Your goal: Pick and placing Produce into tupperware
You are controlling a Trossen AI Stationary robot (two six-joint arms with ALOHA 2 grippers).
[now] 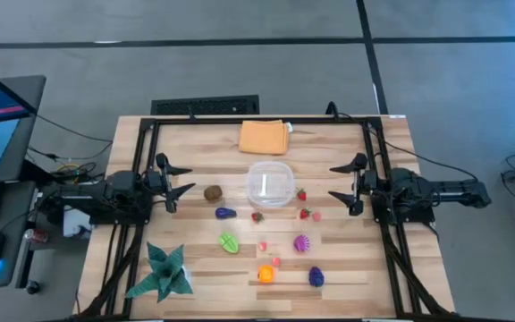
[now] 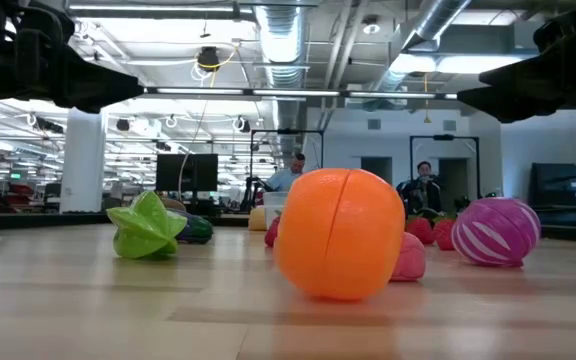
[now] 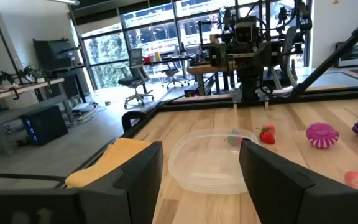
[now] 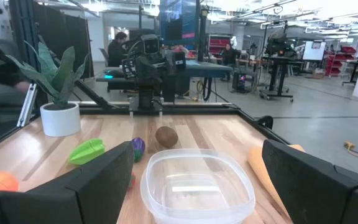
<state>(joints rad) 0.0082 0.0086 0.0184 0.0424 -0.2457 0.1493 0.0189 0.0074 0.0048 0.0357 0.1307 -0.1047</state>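
Tupperware point(image 1: 269, 183) sits empty in the middle of the counter point(image 1: 195, 152); no produce is inside yet, so every piece is left. Around it I count about twelve toys, like one brown piece point(image 1: 212, 192) and one orange fruit point(image 1: 265, 274). Left gripper point(image 1: 176, 186) and right gripper point(image 1: 339, 182) wait beside it, jaws open, holding nothing.

Both my arms parked at table sides, pointing inward at each other. My left gripper point(image 1: 170, 186) off the surface, fingers apart, empty. My right gripper point(image 1: 345, 182) mirrors it, fingers spread wide, empty.
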